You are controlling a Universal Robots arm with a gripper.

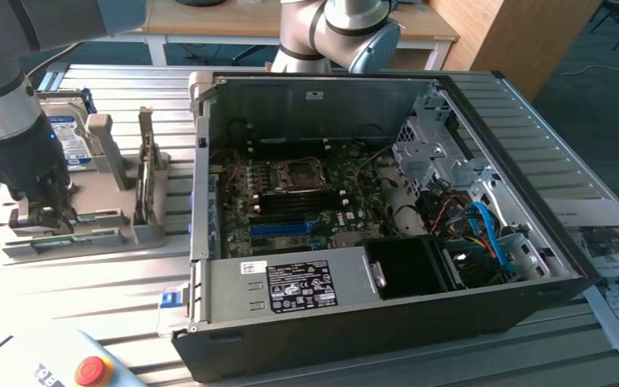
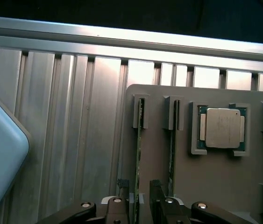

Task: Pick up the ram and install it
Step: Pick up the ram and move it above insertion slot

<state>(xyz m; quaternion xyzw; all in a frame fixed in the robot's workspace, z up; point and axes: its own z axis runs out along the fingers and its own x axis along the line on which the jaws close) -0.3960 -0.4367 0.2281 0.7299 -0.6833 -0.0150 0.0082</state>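
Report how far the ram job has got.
Done: the gripper is at the holder, open and astride one ram. In hand: nothing gripped yet; that ram stands in its slot. Left: the grip, the lift, and seating it on the motherboard.

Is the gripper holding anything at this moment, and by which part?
Nothing is held. The fingers stand open on either side of the ram, near one end, while it sits in its grey holder.
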